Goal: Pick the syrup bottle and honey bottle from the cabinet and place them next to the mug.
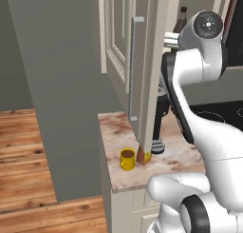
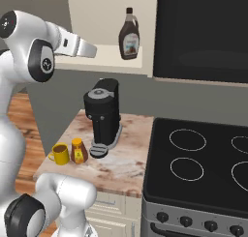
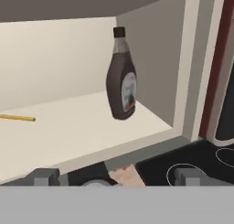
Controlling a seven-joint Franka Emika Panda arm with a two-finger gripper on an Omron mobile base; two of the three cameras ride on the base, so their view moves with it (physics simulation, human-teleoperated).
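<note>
Up on the cabinet point(image 2: 97, 57) shelf we see the syrup bottle point(image 3: 121, 77) standing upright near the right wall, w/ a thin yellow stick point(image 3: 17, 118) lying well to its left. Our gripper point(image 3: 116, 176) hangs in front of the shelf edge, apart from the bottle; fingers point(image 3: 43, 176) spread wide, nothing btwn them. Down on the counter point(image 2: 121, 168), the honey bottle point(image 2: 79, 151) sits just beside the mug point(image 2: 60, 154), w/ the black coffee machine point(image 2: 102, 116) right behind them.

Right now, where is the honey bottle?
The honey bottle stands on the marble counter in the right base view, right beside the yellow mug, left of the black coffee machine.
</note>
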